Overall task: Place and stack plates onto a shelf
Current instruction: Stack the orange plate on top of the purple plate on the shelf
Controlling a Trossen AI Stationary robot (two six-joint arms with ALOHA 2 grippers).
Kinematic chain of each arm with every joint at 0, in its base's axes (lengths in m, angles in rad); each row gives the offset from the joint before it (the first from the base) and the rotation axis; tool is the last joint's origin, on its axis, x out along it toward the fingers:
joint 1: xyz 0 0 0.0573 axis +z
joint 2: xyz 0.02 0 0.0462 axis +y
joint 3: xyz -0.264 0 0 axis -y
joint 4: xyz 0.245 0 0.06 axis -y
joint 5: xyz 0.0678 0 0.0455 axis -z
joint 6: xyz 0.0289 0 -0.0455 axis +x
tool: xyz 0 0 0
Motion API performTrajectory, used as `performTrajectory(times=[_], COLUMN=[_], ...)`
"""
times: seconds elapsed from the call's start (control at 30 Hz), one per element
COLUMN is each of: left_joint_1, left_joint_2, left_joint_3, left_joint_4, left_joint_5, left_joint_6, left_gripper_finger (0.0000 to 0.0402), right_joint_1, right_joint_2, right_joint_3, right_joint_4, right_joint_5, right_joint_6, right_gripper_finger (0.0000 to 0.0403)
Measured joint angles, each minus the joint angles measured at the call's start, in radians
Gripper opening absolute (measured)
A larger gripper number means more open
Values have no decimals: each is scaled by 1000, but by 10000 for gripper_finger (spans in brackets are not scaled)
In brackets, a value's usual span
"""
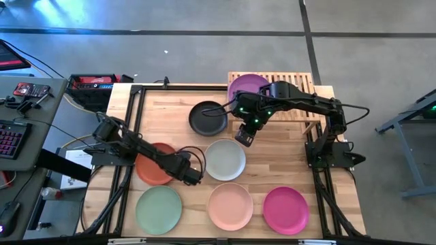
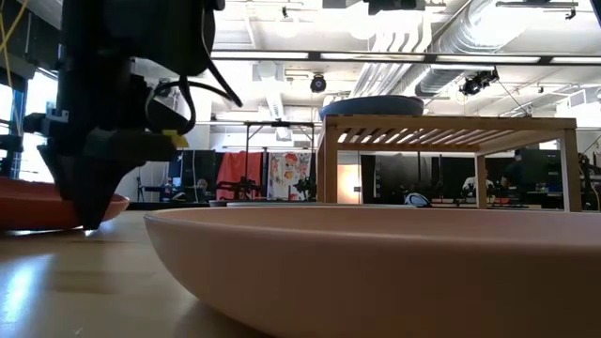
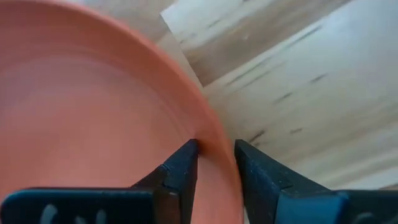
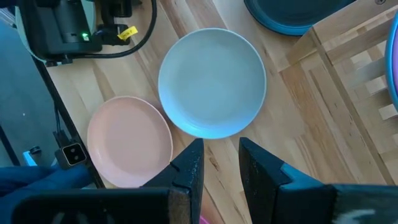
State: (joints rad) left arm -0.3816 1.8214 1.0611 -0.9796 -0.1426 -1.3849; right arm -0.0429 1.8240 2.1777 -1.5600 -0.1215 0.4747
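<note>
While my left gripper (image 3: pixel 216 163) pinches the rim of the round rust-orange plate (image 1: pixel 154 164) near the tabletop's left edge, I judge it light, stiff, slippery; right gripper (image 4: pixel 220 163) hangs empty.

Plates spread flat across the table, one already up on the shelf (image 1: pixel 300 85).
Purple plate (image 1: pixel 246 86) rests there; black (image 1: pixel 207 118), rust-orange (image 1: pixel 154 165), off-white (image 1: pixel 225 160), mint (image 1: pixel 159 209), peach (image 1: pixel 230 206), magenta (image 1: pixel 285 209) lie below.

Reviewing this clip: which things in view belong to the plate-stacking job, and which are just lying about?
Job: purple plate on the shelf; black plate, rust-orange plate in the left pincer, off-white plate, mint plate, peach plate, magenta plate.

Lying about: keyboard, red box.
</note>
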Motion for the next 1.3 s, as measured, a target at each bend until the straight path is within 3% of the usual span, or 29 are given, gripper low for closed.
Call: performTrajectory(times=[0.3, 0.5, 0.8, 1.1, 1.3], left_joint_1=[-13, -16, -48, -90, -113], left_joint_2=[-3, -3, -3, -3, -4], left_joint_3=[29, 93, 250, 413, 499], left_joint_4=[-14, -85, -338, -546, -574], left_joint_5=[-2, 2, -49, -237, -385], left_joint_6=[148, 306, 537, 763, 955], left_gripper_finger=[10, 4, 1, 1, 1], right_joint_1=[0, 0, -29, -106, -153], right_joint_2=[0, 0, 0, 0, 0], right_joint_3=[0, 0, 0, 0, 0], right_joint_4=[1, 2, 13, 36, 61], right_joint_5=[0, 26, 86, 87, 87], right_joint_6=[-1, -3, -10, -11, -11], right_gripper_finger=[78, 78, 78, 78, 78])
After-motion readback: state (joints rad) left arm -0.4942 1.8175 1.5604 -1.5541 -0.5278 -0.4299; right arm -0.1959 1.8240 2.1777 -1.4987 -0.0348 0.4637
